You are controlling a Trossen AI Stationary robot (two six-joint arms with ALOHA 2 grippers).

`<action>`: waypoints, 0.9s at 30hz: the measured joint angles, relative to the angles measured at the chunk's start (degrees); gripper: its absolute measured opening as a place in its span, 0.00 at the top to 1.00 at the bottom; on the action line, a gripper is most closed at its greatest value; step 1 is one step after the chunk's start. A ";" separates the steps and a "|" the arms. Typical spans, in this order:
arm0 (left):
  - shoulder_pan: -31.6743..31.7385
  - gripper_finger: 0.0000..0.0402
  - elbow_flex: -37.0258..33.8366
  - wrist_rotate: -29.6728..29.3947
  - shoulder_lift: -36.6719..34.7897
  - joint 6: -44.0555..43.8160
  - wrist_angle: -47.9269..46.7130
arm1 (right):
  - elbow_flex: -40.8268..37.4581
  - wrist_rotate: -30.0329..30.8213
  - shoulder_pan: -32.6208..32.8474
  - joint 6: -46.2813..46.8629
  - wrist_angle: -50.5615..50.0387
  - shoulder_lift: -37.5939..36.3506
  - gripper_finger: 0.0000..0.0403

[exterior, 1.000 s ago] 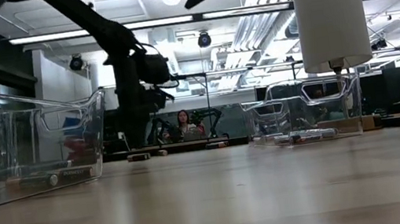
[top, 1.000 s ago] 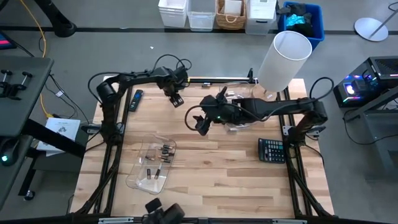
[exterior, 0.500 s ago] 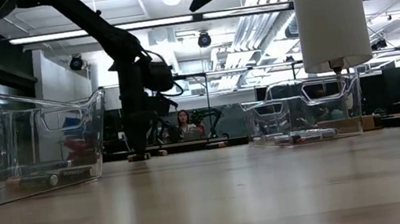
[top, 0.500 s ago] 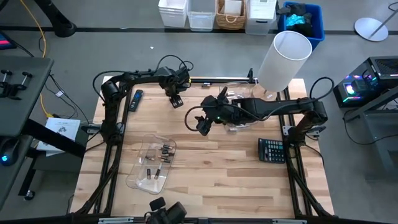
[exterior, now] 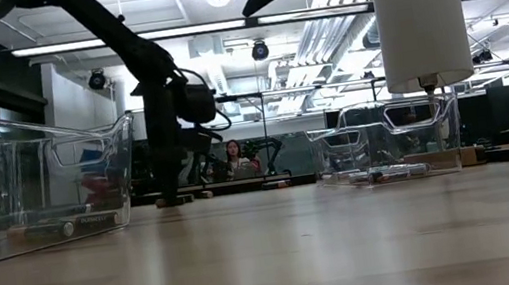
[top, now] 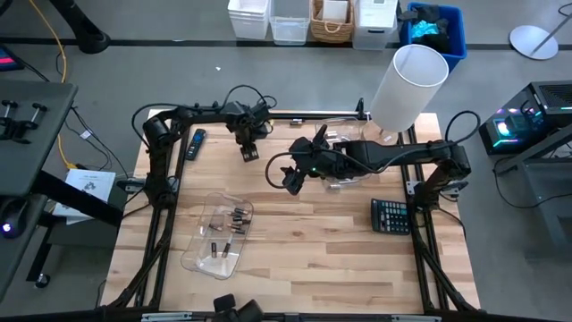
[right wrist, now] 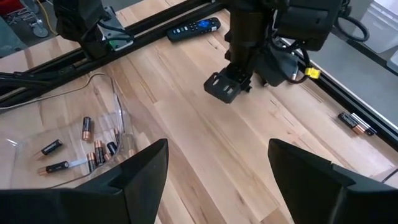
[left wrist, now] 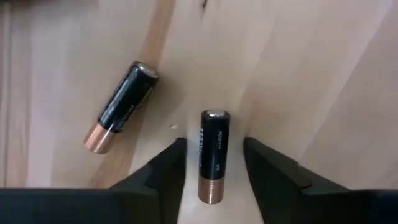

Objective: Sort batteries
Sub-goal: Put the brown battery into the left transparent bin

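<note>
1. The step in hand looks like a pickup. The left gripper (left wrist: 213, 163) is low over the tabletop near its far edge, left of centre, with its two dark fingers (left wrist: 163, 173) straddling one dark battery (left wrist: 213, 155) with a copper-brown end.
2. The fingers stand apart on either side of that battery with light wood showing in each gap, so they are not yet clamped on it; nothing is grasped.
3. A second loose battery (left wrist: 120, 106) of the same dark and copper kind lies just beside, at an angle, outside the fingers.
4. In the high view the left gripper (top: 248, 154) sits well apart from the clear tray (top: 191, 255) towards the tabletop's near left, which already holds several sorted batteries (top: 237, 216).
5. The right gripper (top: 292, 182) hangs raised over the middle of the tabletop, fingers spread wide and empty, beside a second clear container (exterior: 388, 143) towards the far right.
6. The next move, as a judgement, calls for pinching the straddled battery squarely across its body, lifting it without nudging its neighbour, and carrying it to the tray holding its kind.
7. Writing: small pale print runs along both loose batteries but is too fine to read; no brand can be made out. The calculator (top: 391, 216) near the right edge and the remote (top: 194, 145) near the far left corner show no legible text.
</note>
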 joint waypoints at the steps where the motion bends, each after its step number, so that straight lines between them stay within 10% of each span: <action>1: -0.33 0.67 -0.05 -0.05 0.02 -0.41 -0.14 | 0.00 0.00 0.00 0.00 0.00 0.00 0.33; 5: -1.57 0.93 -0.29 0.18 -1.13 -3.45 -0.74 | 0.02 0.00 0.00 -0.01 0.02 0.00 0.33; 14: -7.08 0.93 -6.41 9.51 -18.63 -11.12 -3.10 | 0.07 -2.59 0.17 -2.53 -1.48 0.00 0.33; 27: -42.34 0.93 -26.54 9.98 -65.79 -42.55 0.20 | 0.07 -3.63 -0.35 -6.33 -5.90 -0.02 0.33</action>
